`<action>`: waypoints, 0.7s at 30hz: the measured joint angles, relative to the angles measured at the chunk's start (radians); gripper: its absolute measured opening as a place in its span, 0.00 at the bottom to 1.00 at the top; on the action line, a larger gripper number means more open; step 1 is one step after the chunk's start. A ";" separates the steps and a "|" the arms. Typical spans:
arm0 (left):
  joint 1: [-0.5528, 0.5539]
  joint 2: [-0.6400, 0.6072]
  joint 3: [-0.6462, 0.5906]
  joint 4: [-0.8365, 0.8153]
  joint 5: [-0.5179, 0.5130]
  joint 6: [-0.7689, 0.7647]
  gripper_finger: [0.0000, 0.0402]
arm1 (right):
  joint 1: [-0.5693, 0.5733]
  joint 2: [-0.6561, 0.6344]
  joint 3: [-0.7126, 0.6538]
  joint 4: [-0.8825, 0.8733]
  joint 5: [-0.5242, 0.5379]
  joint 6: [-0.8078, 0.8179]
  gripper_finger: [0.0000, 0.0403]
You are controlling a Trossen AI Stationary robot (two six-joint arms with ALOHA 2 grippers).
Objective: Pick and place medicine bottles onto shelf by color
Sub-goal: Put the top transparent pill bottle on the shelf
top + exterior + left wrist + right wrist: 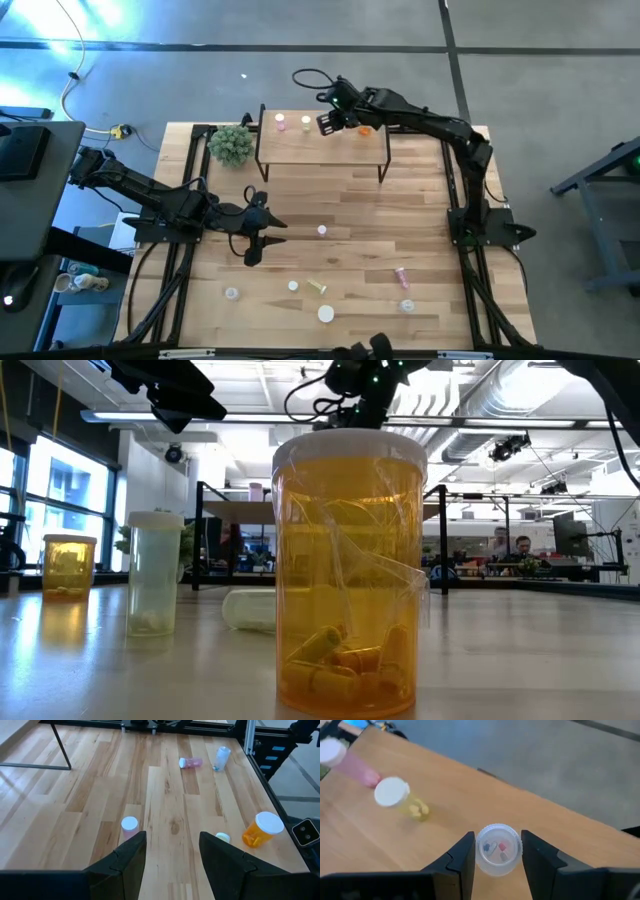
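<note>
spanning most of the high view, the wooden table (340, 230) carries everything. the shelf (322, 146) stands along its far edge, with a small green plant (231, 144) just beside the shelf's left end. the right arm reaches over the shelf, and the right gripper (496, 851) has its fingers on either side of a clear bottle (498, 849) with a few pills inside, grasping it above the shelf top near the right end. an orange bottle (366, 129) shows just beside that gripper on the shelf. a pink bottle (281, 123) and a yellow-green bottle (307, 124) stand near the shelf's far edge toward its left end. the left gripper (171, 855) hovers over the left middle of the table, fingers spread and empty, with a pink-bodied bottle (129, 826) just ahead of it. more bottles lie scattered toward the near edge: a fallen pink one (401, 276), a yellow-green one (317, 287) and a large white cap (326, 313).
</note>
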 joint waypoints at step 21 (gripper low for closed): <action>0.000 0.000 0.000 0.000 0.000 0.000 0.43 | 0.016 0.004 0.000 -0.022 -0.045 -0.049 0.31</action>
